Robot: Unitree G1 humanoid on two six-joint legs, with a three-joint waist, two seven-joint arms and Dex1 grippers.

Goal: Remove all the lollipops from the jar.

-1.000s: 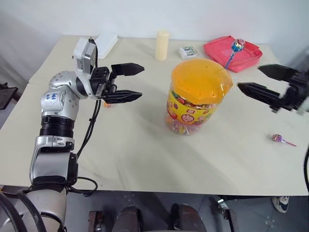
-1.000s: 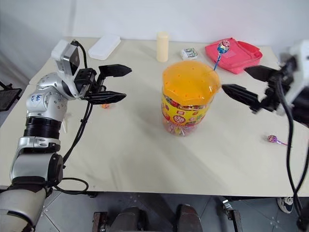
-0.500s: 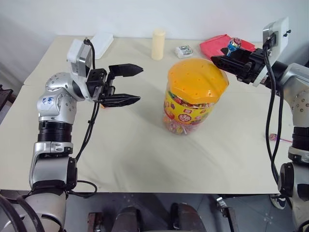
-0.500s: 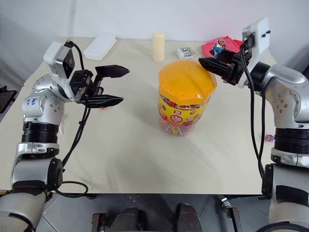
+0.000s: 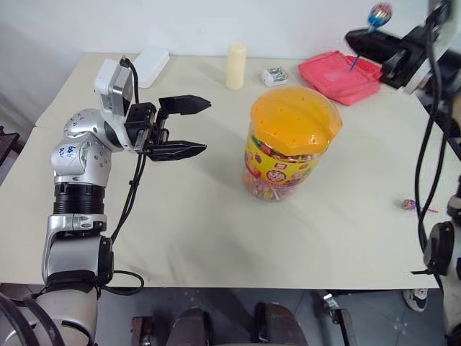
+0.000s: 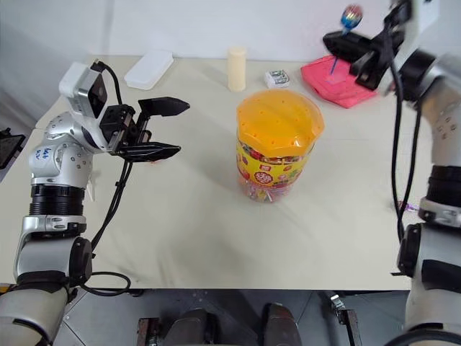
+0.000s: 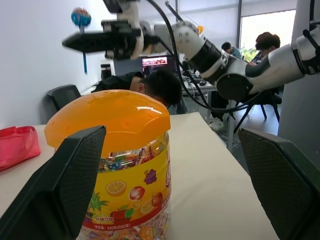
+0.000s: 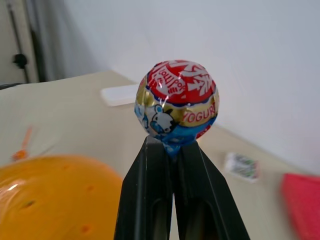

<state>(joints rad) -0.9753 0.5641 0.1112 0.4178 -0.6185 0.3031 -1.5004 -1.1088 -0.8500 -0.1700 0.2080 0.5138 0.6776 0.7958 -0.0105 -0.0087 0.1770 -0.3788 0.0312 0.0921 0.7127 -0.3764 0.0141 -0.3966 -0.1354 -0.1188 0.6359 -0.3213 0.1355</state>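
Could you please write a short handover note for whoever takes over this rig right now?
Right gripper: shut on the stick of the blue-red lollipop, held up in the air above the pink tray.
Left gripper: open, holding nothing, in the air to the left of the jar.
Done: a purple lollipop lies on the table, right of the jar.
Left: set the held lollipop down; I cannot tell whether any are left in the lid.

Arms are silver metal shells with black joint rings, little screw holes dotted over the rounded bits; blue handwritten scribble on the left arm [image 5: 72, 151]; white boxy camera housing [image 5: 115, 81] on each wrist; loose black cables looping down the side; grippers have flat, tapered black fingers [image 5: 176, 149].
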